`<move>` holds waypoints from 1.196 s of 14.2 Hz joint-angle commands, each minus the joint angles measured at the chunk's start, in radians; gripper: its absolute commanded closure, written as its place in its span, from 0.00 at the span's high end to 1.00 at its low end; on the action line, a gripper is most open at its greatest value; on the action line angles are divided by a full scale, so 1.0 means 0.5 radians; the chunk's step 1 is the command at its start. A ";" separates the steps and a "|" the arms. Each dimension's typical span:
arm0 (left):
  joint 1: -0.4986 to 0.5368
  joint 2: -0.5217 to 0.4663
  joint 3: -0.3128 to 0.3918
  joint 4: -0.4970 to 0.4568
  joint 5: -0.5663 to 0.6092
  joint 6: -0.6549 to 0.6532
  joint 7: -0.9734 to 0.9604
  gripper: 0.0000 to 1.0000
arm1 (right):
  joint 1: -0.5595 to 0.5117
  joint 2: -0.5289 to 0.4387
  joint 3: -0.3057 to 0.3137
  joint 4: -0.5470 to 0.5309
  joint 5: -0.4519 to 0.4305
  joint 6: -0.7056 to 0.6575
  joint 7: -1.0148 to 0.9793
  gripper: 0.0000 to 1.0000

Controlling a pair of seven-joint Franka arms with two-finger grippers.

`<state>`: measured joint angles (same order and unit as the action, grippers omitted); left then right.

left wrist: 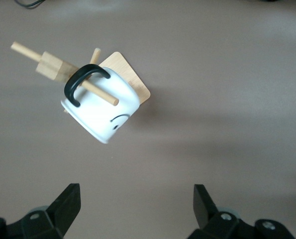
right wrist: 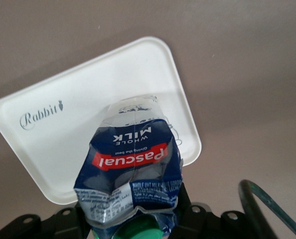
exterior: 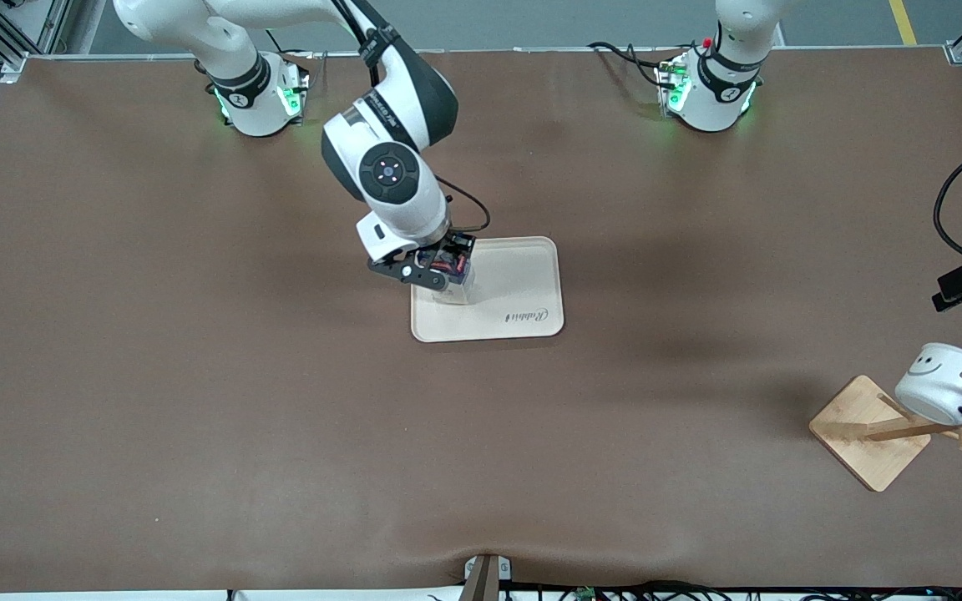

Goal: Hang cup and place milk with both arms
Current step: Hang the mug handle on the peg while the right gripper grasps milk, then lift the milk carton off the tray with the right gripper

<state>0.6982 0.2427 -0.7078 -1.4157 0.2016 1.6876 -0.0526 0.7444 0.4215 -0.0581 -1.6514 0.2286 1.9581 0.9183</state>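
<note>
Right gripper is clamped on the milk over the cream tray mid-table. The carton reads "Pascual" on a red band with "WHOLE MILK" by it, and the tray says "Rabbit". The cup hangs by its black handle on a peg of the wooden rack toward the left arm's end. Left gripper hovers above it, jaws wide and holding nothing.
</note>
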 commanded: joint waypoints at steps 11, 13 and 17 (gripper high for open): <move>-0.462 -0.350 0.267 -0.019 -0.041 -0.304 -0.152 1.00 | -1.065 -0.226 0.018 0.275 -0.229 -0.775 -0.728 0.00; -0.797 -0.408 0.634 -0.031 -0.181 -0.417 -0.162 1.00 | -1.145 -0.229 0.018 0.119 -0.395 -0.744 -0.818 0.00; -1.245 -0.589 1.071 -0.221 -0.287 -0.457 -0.177 1.00 | -1.491 -0.352 0.021 -0.209 -0.402 -0.542 -1.448 0.00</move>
<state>0.1407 0.0132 -0.2359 -1.4488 0.0773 1.4565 -0.1341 0.0924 0.3155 -0.0723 -1.6611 0.0380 1.6433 0.3360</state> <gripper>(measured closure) 0.000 0.449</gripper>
